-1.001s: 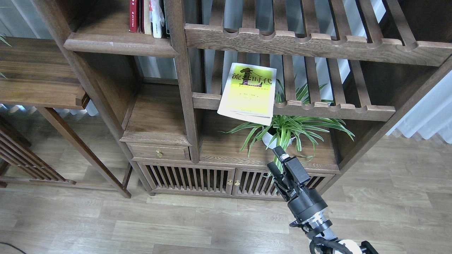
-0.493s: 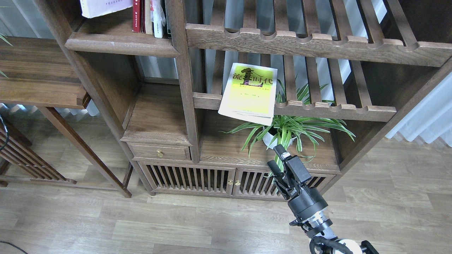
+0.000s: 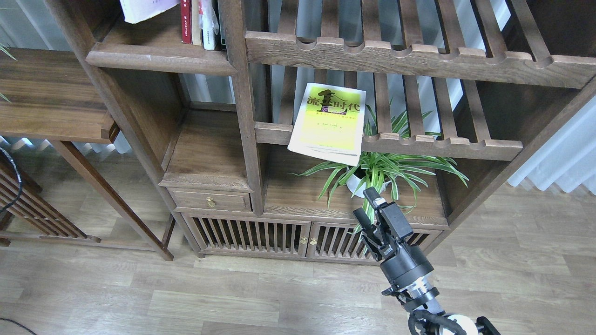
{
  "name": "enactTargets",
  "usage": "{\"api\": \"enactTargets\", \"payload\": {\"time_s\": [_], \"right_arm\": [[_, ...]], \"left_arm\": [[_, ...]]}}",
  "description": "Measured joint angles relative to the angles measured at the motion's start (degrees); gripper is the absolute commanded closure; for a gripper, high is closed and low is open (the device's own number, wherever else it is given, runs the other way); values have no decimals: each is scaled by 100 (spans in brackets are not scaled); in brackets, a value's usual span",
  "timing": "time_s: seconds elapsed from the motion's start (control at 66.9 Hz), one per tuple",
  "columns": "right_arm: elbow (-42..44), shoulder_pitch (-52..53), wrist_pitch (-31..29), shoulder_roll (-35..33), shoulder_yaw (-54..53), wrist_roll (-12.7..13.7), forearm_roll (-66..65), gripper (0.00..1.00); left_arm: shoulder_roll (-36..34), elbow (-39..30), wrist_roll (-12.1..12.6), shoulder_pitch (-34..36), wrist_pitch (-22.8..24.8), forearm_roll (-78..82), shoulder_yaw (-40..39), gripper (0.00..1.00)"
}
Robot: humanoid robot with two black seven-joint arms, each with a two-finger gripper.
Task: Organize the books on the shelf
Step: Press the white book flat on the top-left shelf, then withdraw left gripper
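The yellow-green book (image 3: pixel 328 122) lies flat on a slatted rack, its near edge overhanging the notched front rail. The pale white book (image 3: pixel 150 9) shows at the top edge, tilted above the solid shelf (image 3: pixel 158 58), close to the left of the upright dark red book (image 3: pixel 186 22); what holds it is out of view. My right gripper (image 3: pixel 366 206) is open and empty, low in front of the bookcase, below and to the right of the yellow-green book. My left gripper is out of view.
Other upright books (image 3: pixel 207 23) stand to the right of the red one. A potted spider plant (image 3: pixel 379 170) stands under the rack, just behind my right gripper. A small drawer (image 3: pixel 209 201) and slatted cabinet doors (image 3: pixel 279 237) are below. A side table (image 3: pixel 51 97) stands at the left.
The pale white book came into view at the top left and moved right, toward the red book. My right gripper stayed nearly in place.
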State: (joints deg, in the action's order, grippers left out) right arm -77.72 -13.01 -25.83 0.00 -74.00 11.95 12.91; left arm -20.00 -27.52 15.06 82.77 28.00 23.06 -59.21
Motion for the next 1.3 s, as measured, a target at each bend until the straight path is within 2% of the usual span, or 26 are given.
{"api": "enactTargets", "payload": {"time_s": [0.12, 0.508, 0.792, 0.942, 1.016, 1.031, 1.3], "right_arm": [[-40, 0, -75, 0, -16, 2, 60, 1], [-239, 11, -93, 0, -31, 8, 568, 1], [-374, 40, -113, 0, -30, 8, 1086, 1], [-400, 77, -189, 0, -20, 3, 1314, 1], [-400, 86, -209, 0, -3, 3, 1345, 1], [-401, 93, -215, 0, 4, 3, 1353, 1], [-402, 98, -217, 0, 11, 7, 1357, 1]], "left_arm": [[66, 7, -202, -196, 0, 5, 1, 99], [198, 513, -309, -242, 0, -175, -84, 98], [442, 908, -635, -220, 0, -196, -103, 97], [566, 1018, -691, -192, 0, -198, -10, 96], [589, 1026, -695, -178, 0, -198, 115, 94], [611, 1032, -696, -144, 0, -196, 235, 91], [831, 1286, -697, 60, -1, -199, 405, 74]]}}
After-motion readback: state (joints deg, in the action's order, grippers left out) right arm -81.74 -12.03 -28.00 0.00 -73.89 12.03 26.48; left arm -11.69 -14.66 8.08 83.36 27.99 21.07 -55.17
